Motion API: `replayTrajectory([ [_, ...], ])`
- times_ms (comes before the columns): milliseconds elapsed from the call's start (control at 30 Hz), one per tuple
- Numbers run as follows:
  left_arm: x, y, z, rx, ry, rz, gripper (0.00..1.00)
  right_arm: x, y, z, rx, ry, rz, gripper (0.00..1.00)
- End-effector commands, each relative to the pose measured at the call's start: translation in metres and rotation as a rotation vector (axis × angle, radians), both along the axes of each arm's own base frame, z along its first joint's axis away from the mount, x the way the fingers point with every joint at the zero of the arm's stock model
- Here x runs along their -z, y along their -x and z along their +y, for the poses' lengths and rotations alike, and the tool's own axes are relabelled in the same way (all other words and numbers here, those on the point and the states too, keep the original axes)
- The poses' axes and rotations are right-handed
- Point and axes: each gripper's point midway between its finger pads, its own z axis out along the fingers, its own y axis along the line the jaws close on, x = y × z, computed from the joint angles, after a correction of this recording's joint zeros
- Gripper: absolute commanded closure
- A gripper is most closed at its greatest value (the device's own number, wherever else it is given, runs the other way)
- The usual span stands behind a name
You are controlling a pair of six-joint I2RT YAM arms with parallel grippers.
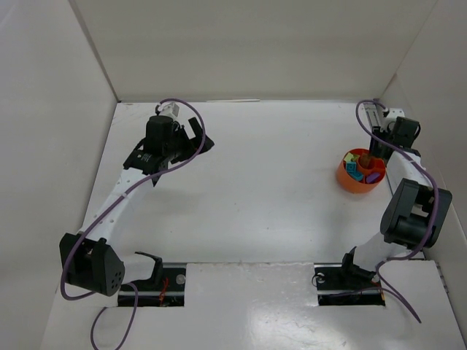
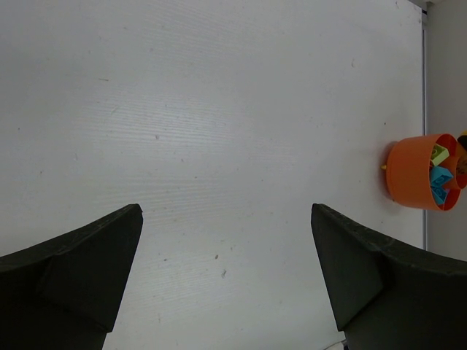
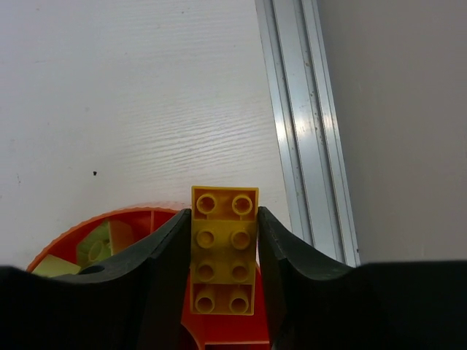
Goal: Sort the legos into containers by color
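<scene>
The orange divided bowl (image 1: pixel 349 180) stands at the right of the table and holds teal, purple, pale green and brown legos; it also shows in the left wrist view (image 2: pixel 410 176). My right gripper (image 3: pixel 224 219) is shut on a yellow-orange lego (image 3: pixel 224 251) and holds it just above the bowl (image 3: pixel 149 219), over its far rim. Pale green legos (image 3: pixel 95 248) lie in a left compartment. My left gripper (image 2: pixel 226 219) is open and empty above bare table at the far left (image 1: pixel 191 142).
An aluminium rail (image 3: pixel 306 124) runs along the right wall just beyond the bowl. White walls enclose the table on three sides. Purple cables loop off both arms.
</scene>
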Motion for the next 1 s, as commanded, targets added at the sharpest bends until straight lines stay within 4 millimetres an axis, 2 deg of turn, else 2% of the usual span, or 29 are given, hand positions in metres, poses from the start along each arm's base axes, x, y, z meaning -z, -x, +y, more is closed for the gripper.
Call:
replayTrajectory([
  [0, -0.014, 0.003, 0.001, -0.002, 0.021, -0.05, 0.0, -0.019, 0.006, -0.002, 0.004, 0.003, -0.029, 0.54],
  [100, -0.014, 0.003, 0.001, -0.002, 0.021, -0.05, 0.0, -0.016, 0.009, -0.001, 0.01, -0.011, -0.013, 0.5],
  [433, -0.01, 0.004, 0.001, -0.002, 0.019, -0.042, 0.0, -0.036, 0.012, 0.007, -0.015, -0.014, -0.053, 0.48],
  [567, -0.01, 0.005, 0.0, 0.006, 0.023, -0.04, 0.0, -0.054, 0.012, 0.018, -0.066, -0.029, -0.105, 0.48],
  [667, -0.012, 0.004, -0.002, 0.014, 0.03, -0.048, 0.0, -0.06, 0.013, 0.024, -0.094, -0.046, -0.112, 0.45],
  [733, -0.009, 0.003, -0.002, 0.014, 0.028, -0.039, 0.0, -0.068, 0.015, 0.025, -0.095, -0.037, -0.131, 0.45],
  [767, -0.011, 0.002, -0.003, 0.014, 0.03, -0.048, 0.0, -0.066, 0.016, 0.026, -0.094, -0.042, -0.121, 0.45],
  [833, -0.011, 0.003, -0.004, 0.022, 0.035, -0.046, 0.0, -0.08, 0.017, 0.024, -0.088, -0.024, -0.149, 0.44],
  [867, -0.011, 0.003, -0.004, 0.022, 0.035, -0.046, 0.0, -0.078, 0.019, 0.023, -0.079, -0.022, -0.138, 0.44],
  [967, -0.018, 0.005, -0.003, 0.022, 0.04, -0.064, 0.0, -0.104, 0.023, 0.025, -0.081, 0.005, -0.197, 0.4],
])
